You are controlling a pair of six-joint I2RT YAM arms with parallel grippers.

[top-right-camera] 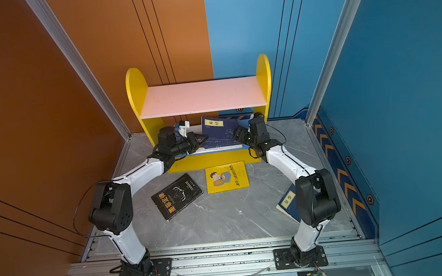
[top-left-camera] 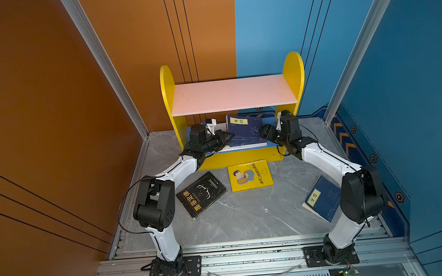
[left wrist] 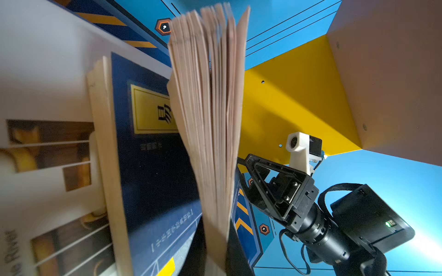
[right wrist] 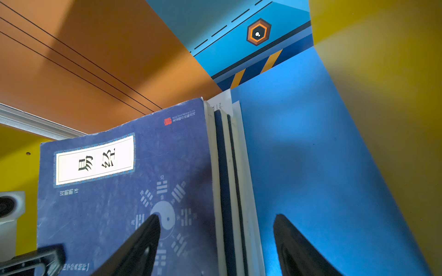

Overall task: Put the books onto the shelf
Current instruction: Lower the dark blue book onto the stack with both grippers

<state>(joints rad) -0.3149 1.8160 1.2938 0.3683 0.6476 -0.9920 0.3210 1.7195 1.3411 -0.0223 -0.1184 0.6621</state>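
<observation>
On lower board [right wrist: 311, 155], left hand [top-left-camera: 229, 137] pinching navy book [top-left-camera: 246, 130] fore-edge

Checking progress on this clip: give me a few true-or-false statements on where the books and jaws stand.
The pink upper board holds no books. True.
The yellow book sits on the shelf. False: it lies on the floor before it.
The left gripper has its jaws shut on the top navy book. True.
The right gripper has its jaws shut. False: they stand open.
The black book stands upright. False: it lies flat on the floor.
</observation>
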